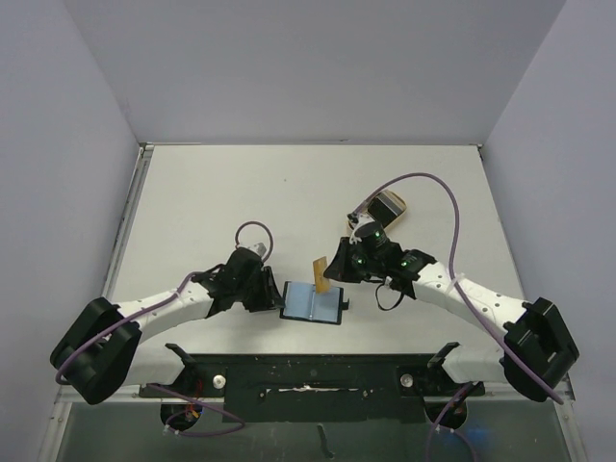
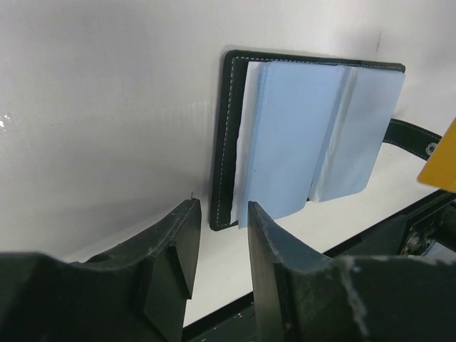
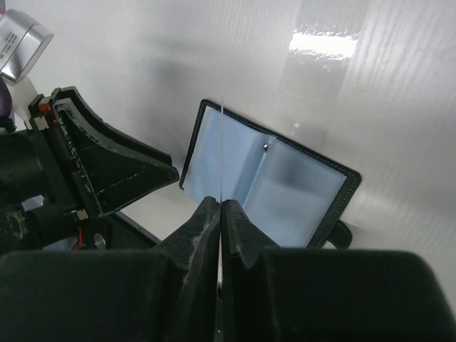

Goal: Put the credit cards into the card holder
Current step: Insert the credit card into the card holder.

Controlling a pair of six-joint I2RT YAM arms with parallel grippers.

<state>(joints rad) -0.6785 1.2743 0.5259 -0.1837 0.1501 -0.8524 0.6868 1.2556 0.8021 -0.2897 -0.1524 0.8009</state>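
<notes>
Gold card (image 1: 319, 272) in right gripper (image 3: 220, 208) (upright)

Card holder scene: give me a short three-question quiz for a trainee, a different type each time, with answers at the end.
1. True or false: the card holder is folded shut.
2. Multiple choice: what is the right gripper pinching? A, a tan-gold card; B, the card holder; C, nothing.
3. Fill in the blank: the left gripper sits at the card holder's edge with its jaws ____.
Key: 1 false, it lies open with its bluish panels up; 2 A; 3 open.
</notes>
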